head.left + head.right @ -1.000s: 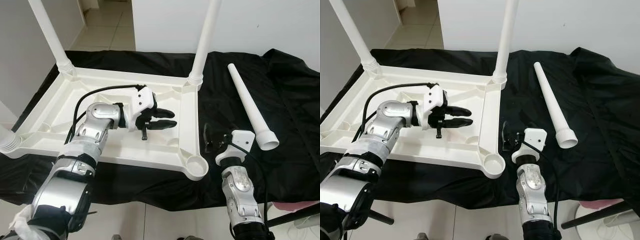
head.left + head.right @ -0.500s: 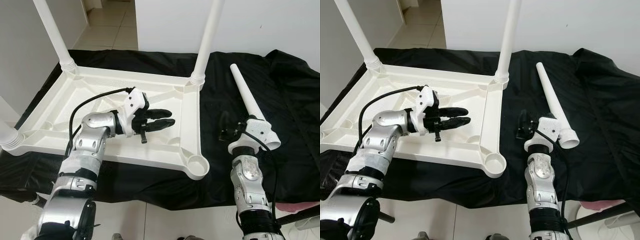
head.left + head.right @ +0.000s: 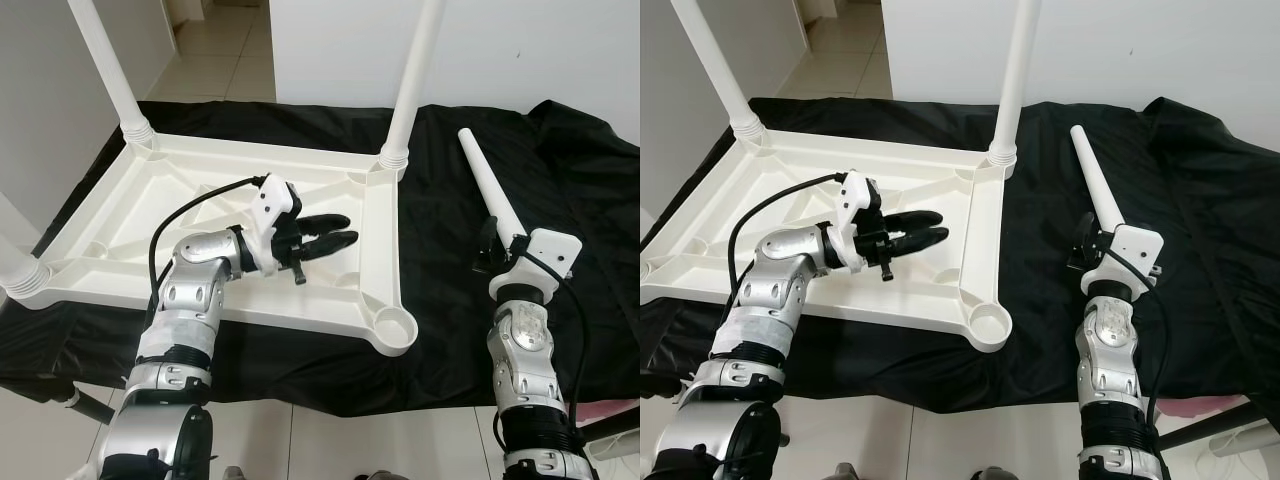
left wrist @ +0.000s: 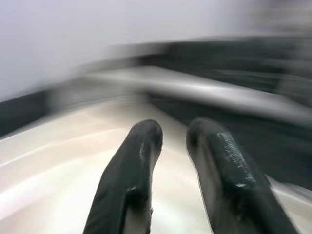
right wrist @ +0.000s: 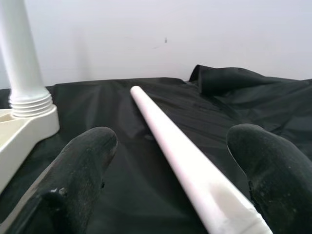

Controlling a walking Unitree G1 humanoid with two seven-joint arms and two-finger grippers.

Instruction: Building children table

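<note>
The loose leg [image 5: 190, 165] lies on the black cloth [image 3: 580, 190] directly between the spread fingers of the right gripper [image 5: 175, 161], its thick socket end nearest the wrist and its thin tip pointing away ahead of the fingers. The fingers [image 5: 85, 161] stand wide apart on either side of it and touch nothing, so the hand is released and empty.

The leg looks like hollow moulded plastic: light, stiff and smooth, so it may roll or slide under a loose pinch. The best hold is probably near the thick end, just ahead of the flared collar, where the taper gives the pads more to bear on (a grip near the tip would leave the heavy end swinging).

The left gripper [image 3: 325, 240] hovers over the inside of the upturned tabletop [image 3: 100, 250], fingers nearly together and holding nothing. Ahead of it and towards the robot's side sits the empty corner socket [image 3: 393, 329].

Compared with half a second ago, the right gripper has slid outward across the cloth and now straddles the leg's lower end; the left has crept slightly forward.
</note>
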